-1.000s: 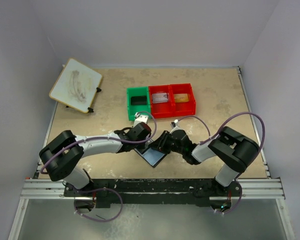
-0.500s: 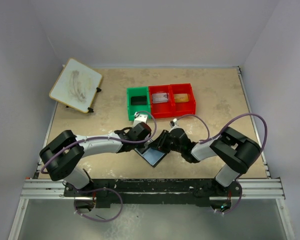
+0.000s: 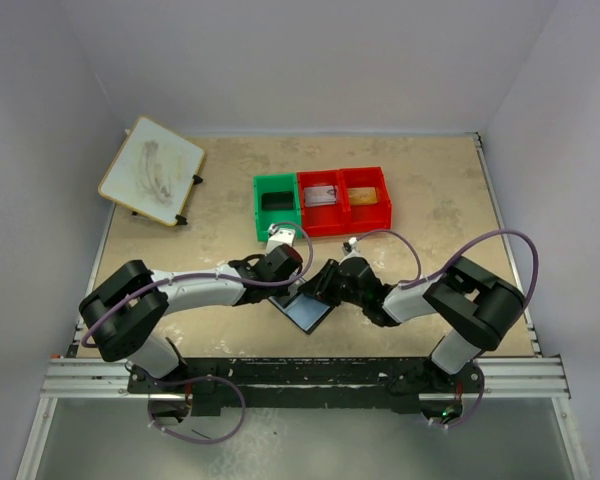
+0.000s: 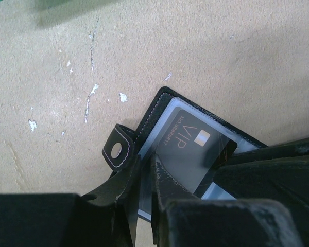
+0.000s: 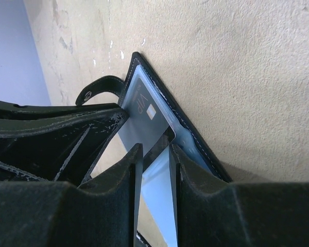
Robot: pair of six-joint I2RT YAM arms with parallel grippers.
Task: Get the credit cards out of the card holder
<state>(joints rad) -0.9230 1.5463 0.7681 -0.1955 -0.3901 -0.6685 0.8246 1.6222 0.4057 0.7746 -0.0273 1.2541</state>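
The card holder lies open on the table between my two arms, black outside and pale grey-blue inside, its snap tab sticking out. A dark credit card marked VIP lies on the inside, slanted and partly out of its pocket. My left gripper has its jaws closed to a narrow slit on the holder's tab-side edge. My right gripper stands open, with its fingers either side of the card's corner and nothing pinched between them. Both grippers hide the holder's far edge from above.
A green bin and a red double bin with items inside stand behind the holder. A white board leans at the back left. Bare tabletop lies around the holder.
My left gripper's jaws have narrowed onto the holder's edge. The right arm's elbow has drifted slightly to the right. The holder has not moved.
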